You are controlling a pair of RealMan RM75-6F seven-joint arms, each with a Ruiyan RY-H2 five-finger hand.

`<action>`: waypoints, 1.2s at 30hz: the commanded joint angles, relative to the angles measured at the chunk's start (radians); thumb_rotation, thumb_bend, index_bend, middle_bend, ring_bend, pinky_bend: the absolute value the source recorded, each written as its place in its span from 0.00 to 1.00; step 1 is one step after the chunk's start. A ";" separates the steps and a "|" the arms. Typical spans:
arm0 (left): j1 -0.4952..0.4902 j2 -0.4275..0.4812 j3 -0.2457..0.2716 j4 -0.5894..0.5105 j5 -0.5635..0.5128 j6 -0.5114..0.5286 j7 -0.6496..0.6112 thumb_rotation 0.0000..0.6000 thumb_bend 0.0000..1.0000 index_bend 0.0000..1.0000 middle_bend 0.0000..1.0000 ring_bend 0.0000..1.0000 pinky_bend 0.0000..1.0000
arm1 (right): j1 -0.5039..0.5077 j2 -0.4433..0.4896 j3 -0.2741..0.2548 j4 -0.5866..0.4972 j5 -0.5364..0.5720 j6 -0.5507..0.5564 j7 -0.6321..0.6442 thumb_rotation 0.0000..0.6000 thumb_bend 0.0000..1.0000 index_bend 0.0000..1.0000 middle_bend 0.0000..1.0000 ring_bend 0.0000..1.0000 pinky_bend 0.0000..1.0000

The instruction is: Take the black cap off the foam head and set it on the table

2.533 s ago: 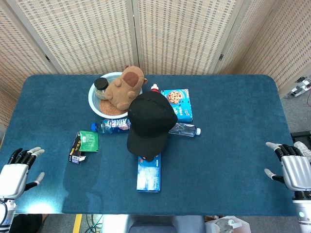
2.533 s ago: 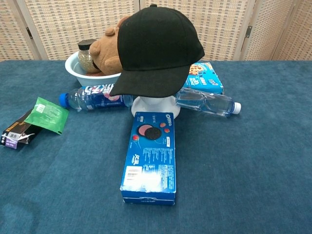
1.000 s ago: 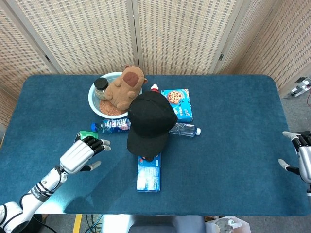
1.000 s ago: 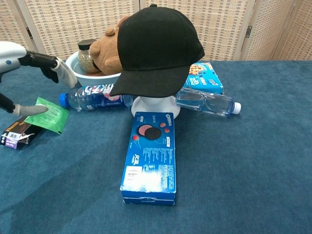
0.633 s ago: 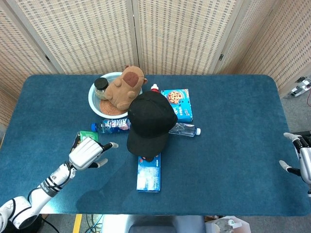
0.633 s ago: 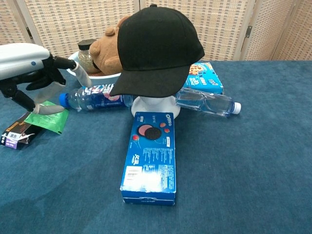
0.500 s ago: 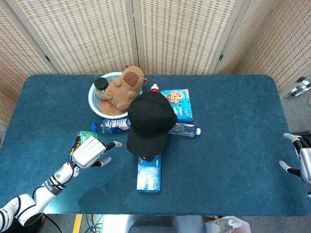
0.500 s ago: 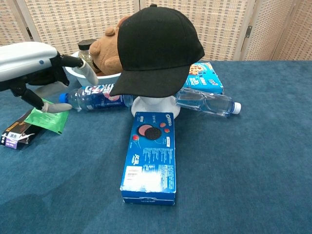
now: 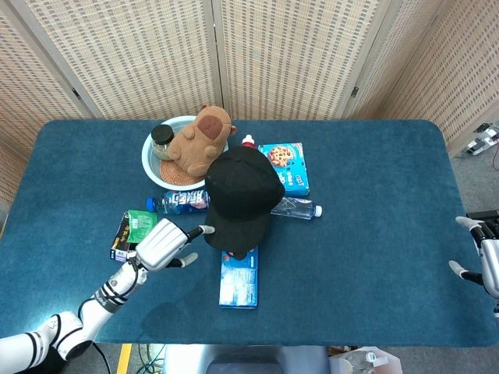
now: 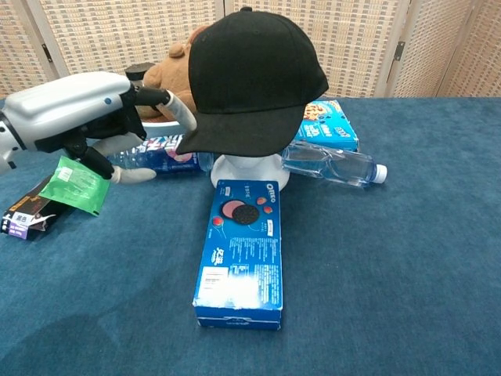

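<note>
Fingers (image 10: 176, 106) of the left hand (image 9: 165, 242) are spread and hold nothing; one fingertip reaches close to the left edge of the brim of the black cap (image 9: 242, 195), though contact cannot be made out. That cap sits on the white foam head (image 10: 249, 168), of which only the base shows under the brim in the chest view. The right hand (image 9: 489, 263) lies at the far right edge of the table (image 9: 374, 202), fingers apart and empty, well away from everything.

Just in front of the foam head lies a blue Oreo box (image 10: 241, 251), flat, its long side running toward the robot. Behind the left hand lies a blue-capped bottle (image 9: 179, 202) on its side, and beside it a green packet (image 9: 141, 226) overlapping a small dark box (image 9: 120, 243). A clear bottle (image 10: 333, 165) lies right of the head, near a blue cookie box (image 9: 285, 167). Farther back, a white bowl (image 9: 151, 170) holds a brown plush toy (image 9: 199, 142), a dark-lidded jar (image 9: 162, 139) and reddish-brown grains (image 9: 175, 174).
</note>
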 commanded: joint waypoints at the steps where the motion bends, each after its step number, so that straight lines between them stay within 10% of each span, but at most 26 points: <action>1: -0.007 -0.028 0.004 0.026 0.003 0.016 -0.008 1.00 0.22 0.29 0.96 0.95 0.98 | 0.001 -0.001 -0.001 0.003 0.005 -0.006 0.000 1.00 0.05 0.28 0.32 0.25 0.29; 36: -0.076 -0.328 -0.032 0.344 0.018 0.217 -0.186 1.00 0.22 0.40 0.98 0.96 0.99 | -0.003 0.004 0.000 0.002 0.043 -0.027 -0.007 1.00 0.05 0.28 0.32 0.25 0.29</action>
